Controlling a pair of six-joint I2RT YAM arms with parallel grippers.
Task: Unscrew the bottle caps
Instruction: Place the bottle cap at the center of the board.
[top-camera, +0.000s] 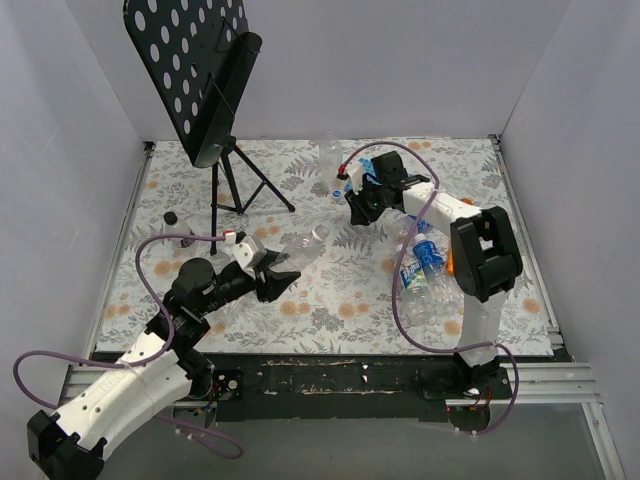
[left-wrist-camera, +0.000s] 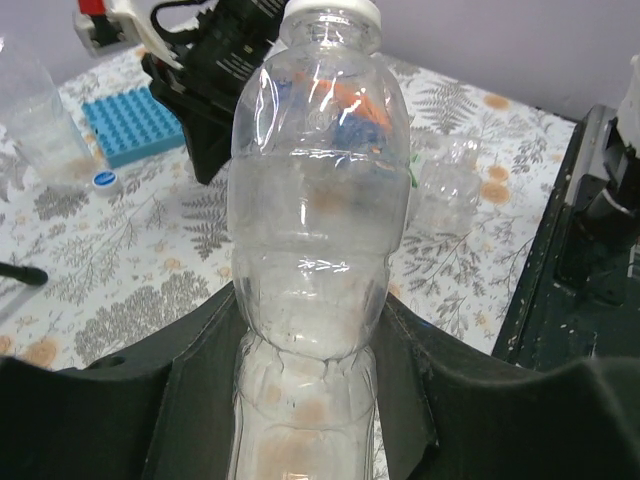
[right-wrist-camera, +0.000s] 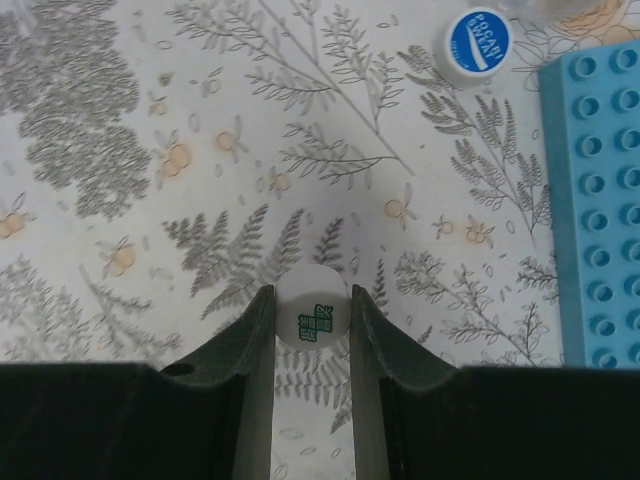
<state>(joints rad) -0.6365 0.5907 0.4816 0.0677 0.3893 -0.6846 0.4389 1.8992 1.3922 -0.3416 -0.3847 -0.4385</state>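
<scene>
My left gripper (top-camera: 268, 272) is shut on a clear plain bottle (top-camera: 303, 248), holding it above the table with its neck pointing towards the right arm. In the left wrist view the bottle (left-wrist-camera: 315, 200) fills the space between the fingers (left-wrist-camera: 180, 400) and its white cap (left-wrist-camera: 330, 10) sits on the neck. My right gripper (top-camera: 358, 205) is shut on a loose white cap with green print (right-wrist-camera: 312, 307), held just above the floral cloth. A blue-and-white cap (right-wrist-camera: 477, 43) lies loose on the cloth beyond it and also shows in the top view (top-camera: 337, 194).
A blue ridged tray (right-wrist-camera: 600, 200) lies right of the right gripper. Several bottles, some labelled (top-camera: 425, 260), lie by the right arm with an orange stick (top-camera: 452, 262). An upright clear bottle (top-camera: 330, 155) stands at the back. A black music stand (top-camera: 205, 80) stands back left.
</scene>
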